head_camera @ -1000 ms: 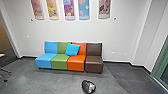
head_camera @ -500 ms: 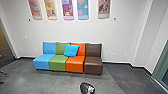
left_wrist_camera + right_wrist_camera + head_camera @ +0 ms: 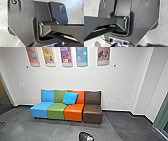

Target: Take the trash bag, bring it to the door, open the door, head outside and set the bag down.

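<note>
The black trash bag (image 3: pixel 86 136) lies on the grey floor at the bottom edge of the head view, a little right of the middle, with its lower part cut off. It has a shiny, pale patch on top. It rests in front of the row of seats, apart from them. Both wrist views look down on the robot's own base and the floor; whether either gripper is open or shut cannot be made out.
A row of blue, green, orange and brown seats (image 3: pixel 73 112) stands against the white wall, with a blue cushion (image 3: pixel 70 98) on it. Colourful panels (image 3: pixel 66 56) hang above. At the right edge is a green frame (image 3: pixel 162 115).
The head camera has moved closer, so the seats show a little larger and further left, and the bag sits lower, partly out of the picture.
</note>
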